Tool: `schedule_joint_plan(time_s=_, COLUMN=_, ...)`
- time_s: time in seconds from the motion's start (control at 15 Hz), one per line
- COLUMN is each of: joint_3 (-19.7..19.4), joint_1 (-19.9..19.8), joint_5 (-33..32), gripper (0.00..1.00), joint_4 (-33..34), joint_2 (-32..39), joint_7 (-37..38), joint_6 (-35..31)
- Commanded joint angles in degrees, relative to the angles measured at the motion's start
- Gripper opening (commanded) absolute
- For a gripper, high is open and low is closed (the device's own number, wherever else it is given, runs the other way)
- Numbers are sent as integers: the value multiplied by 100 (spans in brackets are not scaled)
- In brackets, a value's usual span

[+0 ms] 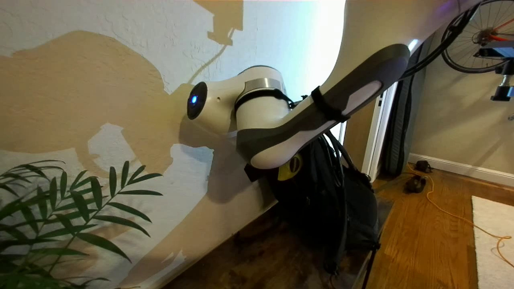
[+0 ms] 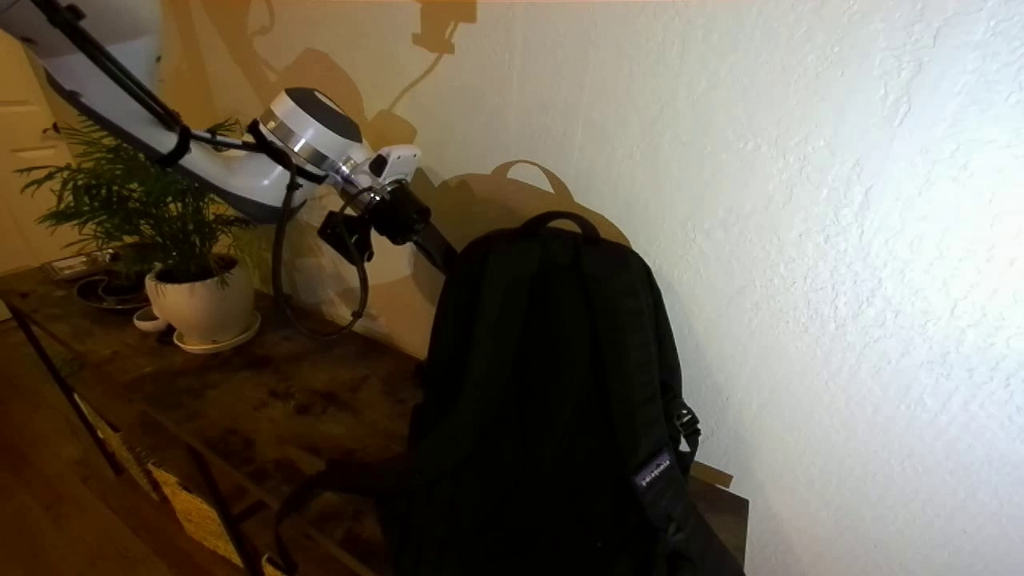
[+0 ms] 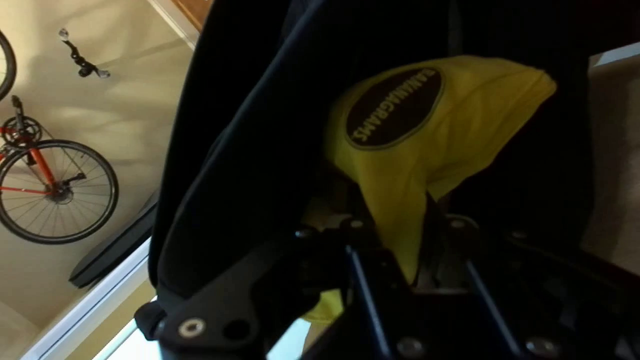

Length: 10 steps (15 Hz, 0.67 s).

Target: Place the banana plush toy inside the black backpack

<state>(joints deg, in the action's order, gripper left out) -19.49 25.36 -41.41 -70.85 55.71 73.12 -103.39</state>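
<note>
1. Gripper is clamped on the banana plush toy, yellow cloth bunched up between its fingers, most of the toy sticking out past the tips.
2. Toy's up near the top of the black backpack, on the side toward the wall, with black fabric around it in my wrist view. Honestly can't tell how deep in it sits.
3. Room's tight here: the wall runs right along the back edge of the desk and my arm is near it, no idea of the exact gap.
4. In the way: the pack's carry handle, plus a black cable looping down over the desk below my gripper.
5. Pack stands upright at one short end, bulging close to the front edge; a bit of the back corner peeks out beside it. One strap trails toward the front edge.
6. The roomy bit is mid-desk, between the pack and the potted plant near the opposite end.
7. Past the front edge it drops off to wood floor and a pale rug.
</note>
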Motion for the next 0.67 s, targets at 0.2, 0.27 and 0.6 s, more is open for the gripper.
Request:
schedule_joint_plan(time_s=0.2, joint_3=230, joint_1=-223, joint_5=-866, gripper=7, joint_4=-384, joint_2=-384, joint_7=-48, joint_6=754)
schedule_joint_plan(time_s=0.27, joint_3=270, joint_1=-315, joint_5=-964, gripper=7, joint_4=-379, joint_2=-355, joint_7=-103, joint_6=750)
schedule_joint_plan(time_s=0.6, joint_3=607, joint_1=-862, joint_5=-1159, gripper=17, joint_4=-293, joint_2=-168, joint_7=-295, joint_6=492)
